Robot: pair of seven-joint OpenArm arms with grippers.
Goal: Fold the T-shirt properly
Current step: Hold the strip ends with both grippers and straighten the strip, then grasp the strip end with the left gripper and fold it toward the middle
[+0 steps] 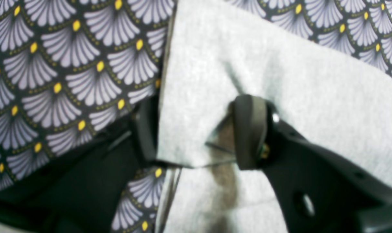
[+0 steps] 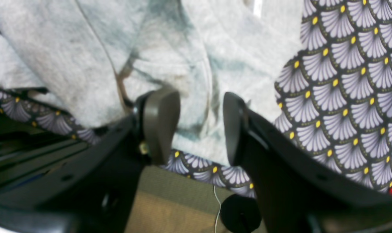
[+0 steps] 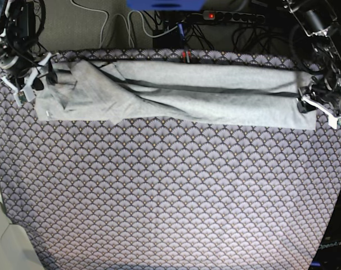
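Note:
The light grey T-shirt (image 3: 176,93) lies as a long narrow band along the far side of the table, folded lengthwise. My left gripper (image 3: 318,105) is at its right end. In the left wrist view this gripper (image 1: 197,129) stands open, its fingers (image 1: 249,132) straddling a flat corner of the T-shirt (image 1: 280,81) whose side edge runs by the other finger. My right gripper (image 3: 28,84) is at the shirt's crumpled left end. In the right wrist view it (image 2: 197,123) is open too, with rumpled T-shirt (image 2: 85,58) cloth in the gap and beyond it.
A purple-grey fan-patterned cloth (image 3: 170,197) covers the whole table. A power strip (image 3: 232,17) and cables lie behind the far edge. The table's edge (image 2: 196,171) runs just below my right gripper, with floor beneath.

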